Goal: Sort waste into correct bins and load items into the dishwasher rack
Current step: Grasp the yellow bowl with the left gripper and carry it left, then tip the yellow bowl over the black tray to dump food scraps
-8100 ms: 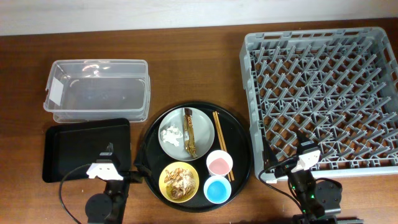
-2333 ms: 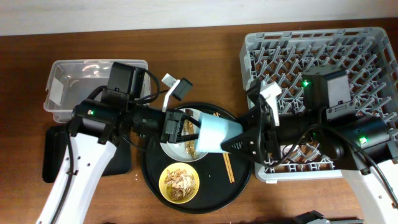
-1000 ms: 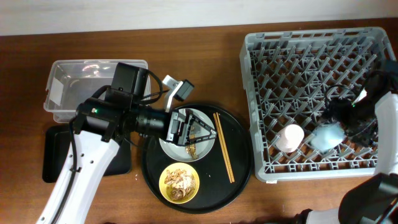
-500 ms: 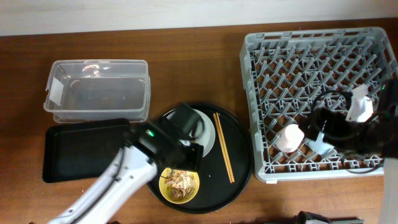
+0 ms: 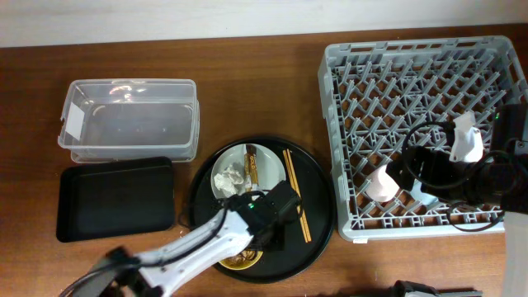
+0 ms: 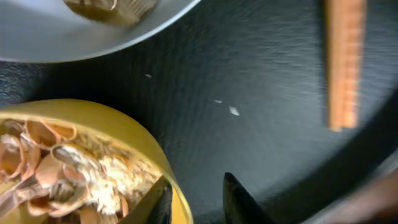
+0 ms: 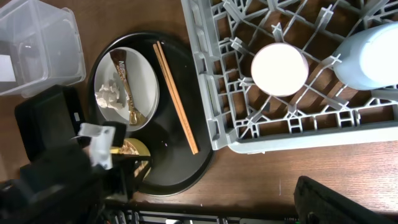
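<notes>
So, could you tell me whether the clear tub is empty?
Empty: the clear tub shows only its bare bottom, with no waste inside.

1. Overhead: straight down, far, whole table (image 5: pixel 247 91); dishwasher rack (image 5: pixel 330 124) at 3 o'clock.
2. Left wrist: very close, yellow bowl (image 6: pixel 112 124) at 8 o'clock.
3. Right wrist: high, looking down; shares bowl, chopsticks (image 7: pixel 176 99) and rack with overhead.

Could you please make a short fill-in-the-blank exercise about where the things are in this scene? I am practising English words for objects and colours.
1. The crumpled tissue lies on the white ___.
2. The pink cup and the light-blue cup are in the grey ___.
3. The left gripper is at the rim of the ___ bowl, which holds food scraps.
4. The chopsticks lie on the round ___ tray.

Missing words: plate; rack; yellow; black.
</notes>
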`<state>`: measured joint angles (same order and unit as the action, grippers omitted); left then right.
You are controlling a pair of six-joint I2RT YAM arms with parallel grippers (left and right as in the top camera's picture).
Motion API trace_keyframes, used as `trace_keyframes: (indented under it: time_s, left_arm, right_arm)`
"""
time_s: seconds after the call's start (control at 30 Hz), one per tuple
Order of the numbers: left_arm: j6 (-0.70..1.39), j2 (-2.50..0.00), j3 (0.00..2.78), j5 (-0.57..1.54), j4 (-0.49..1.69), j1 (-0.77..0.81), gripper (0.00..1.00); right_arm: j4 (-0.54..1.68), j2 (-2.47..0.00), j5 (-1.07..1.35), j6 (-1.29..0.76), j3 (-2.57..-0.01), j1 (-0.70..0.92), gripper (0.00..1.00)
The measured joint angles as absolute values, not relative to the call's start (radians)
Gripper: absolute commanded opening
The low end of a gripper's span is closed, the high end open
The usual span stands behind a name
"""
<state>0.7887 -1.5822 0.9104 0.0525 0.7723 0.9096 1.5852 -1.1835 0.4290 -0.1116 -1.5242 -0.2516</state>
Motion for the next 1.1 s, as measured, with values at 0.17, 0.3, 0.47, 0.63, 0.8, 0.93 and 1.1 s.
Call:
trace_keyframes:
  time_s: [0.17,0.3,0.47,0.63,0.8,0.93,1.1]
  left_arm:
    - [0.810,-1.616,0.923,0.030,0.804,0.910,0.00]
    - [0.791,-1.616,1.016,0.029,0.950,0.907,0.00]
    - [0.699,-1.604,1.273,0.017,1.303,0.809,0.00]
    - [0.535,-1.563,1.421,0.022,1.394,0.553,0.00]
    - [0.339,-1.562,1.425,0.113,1.380,0.167,0.00]
    - [0.079,-1.572,1.411,0.444,1.358,-0.196,0.00]
    - [-0.256,-1.701,1.266,0.825,1.389,-0.461,0.00]
  right_arm:
    - [1.585,-1.184,0.429,-0.109,-1.524,-0.252,0.99]
    - [1.586,-1.184,0.429,-0.108,-1.524,-0.251,0.99]
    - [1.585,-1.184,0.429,-0.109,-1.524,-0.249,0.99]
    - [1.584,-1.184,0.430,-0.108,-1.524,-0.249,0.99]
    - [1.585,-1.184,0.432,-0.109,-1.524,-0.249,0.99]
    - [1.585,-1.184,0.432,-0.108,-1.524,-0.249,0.99]
    - [1.586,-1.184,0.432,-0.109,-1.524,-0.249,0.99]
